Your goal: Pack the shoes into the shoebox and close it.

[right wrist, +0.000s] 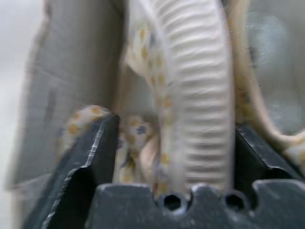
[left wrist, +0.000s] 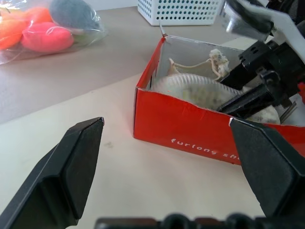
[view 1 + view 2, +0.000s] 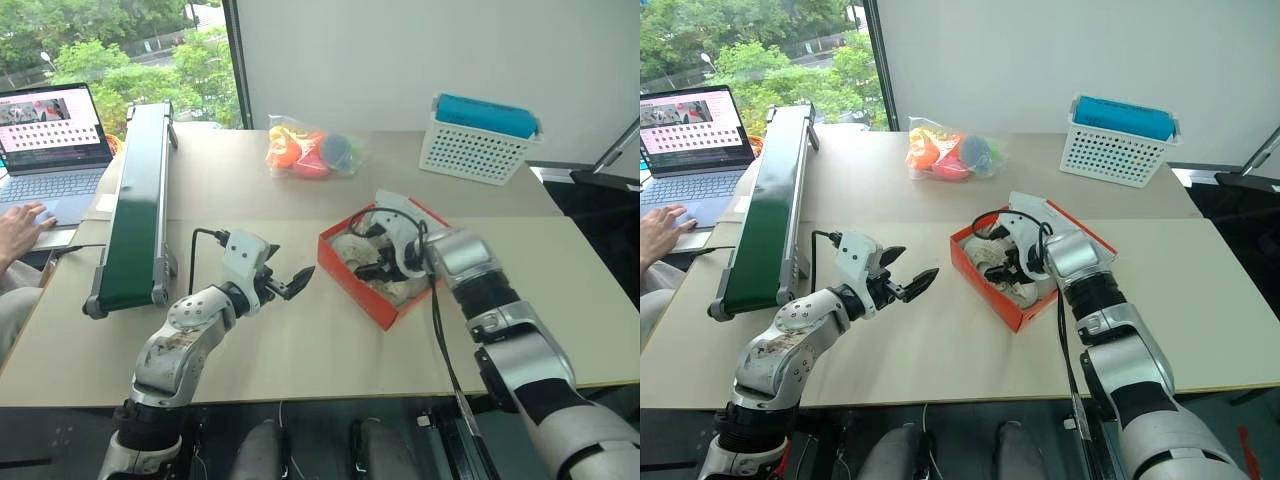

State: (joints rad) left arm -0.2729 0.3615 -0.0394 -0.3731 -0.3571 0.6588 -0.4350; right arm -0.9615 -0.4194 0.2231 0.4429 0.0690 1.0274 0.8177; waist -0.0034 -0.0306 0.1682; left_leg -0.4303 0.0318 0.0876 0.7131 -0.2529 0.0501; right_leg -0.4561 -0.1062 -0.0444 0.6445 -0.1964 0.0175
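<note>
Beige table [image 3: 300, 340], white wall [image 3: 420, 50], window [image 3: 120, 50]

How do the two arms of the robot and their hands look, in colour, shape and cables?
Both arms have silver-grey metal shells with black joints. Each wrist carries a white block. The left hand and the right hand each have two black, wedge-shaped fingers. A black cable loops over each wrist.

The right end effector [image 3: 372, 262] covers much of the shoes [image 2: 190, 88] inside the shoebox [image 2: 190, 129] — their toes can't be told. Beside the shoebox, its lid is hidden. The shoebox's lettering is cut off.
</note>
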